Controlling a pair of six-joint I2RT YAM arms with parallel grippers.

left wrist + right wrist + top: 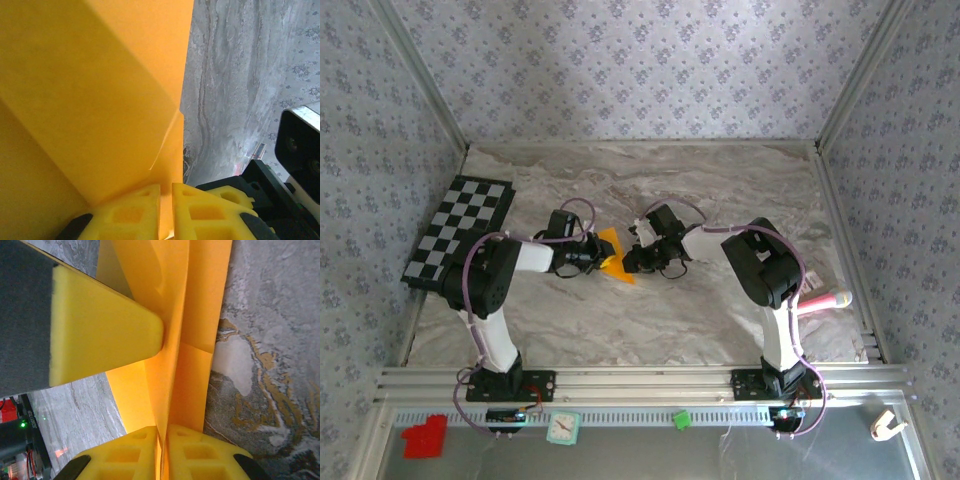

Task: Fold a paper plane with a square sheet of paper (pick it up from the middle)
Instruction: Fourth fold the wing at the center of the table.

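The orange paper [613,256] is folded into layered creases and resting on the marble table [650,190] between both grippers at mid-table. My left gripper [592,252] is slightly open at the paper's left side; in the left wrist view the sheet [90,85] rises from between the yellow fingers [130,212]. From the right, my right gripper [638,256] is slightly open at the paper as well; its wrist view has the creased layers [172,340] between its pads [200,455]. The left gripper's yellow finger [100,330] presses against the paper there.
A black-and-white checkered mat [460,230] lies at the table's left edge. A pink-handled tool [825,300] lies near the right edge. On the front rail sit a red block [425,438], a small clock [562,428], a green cube [682,419] and a white clip [886,425].
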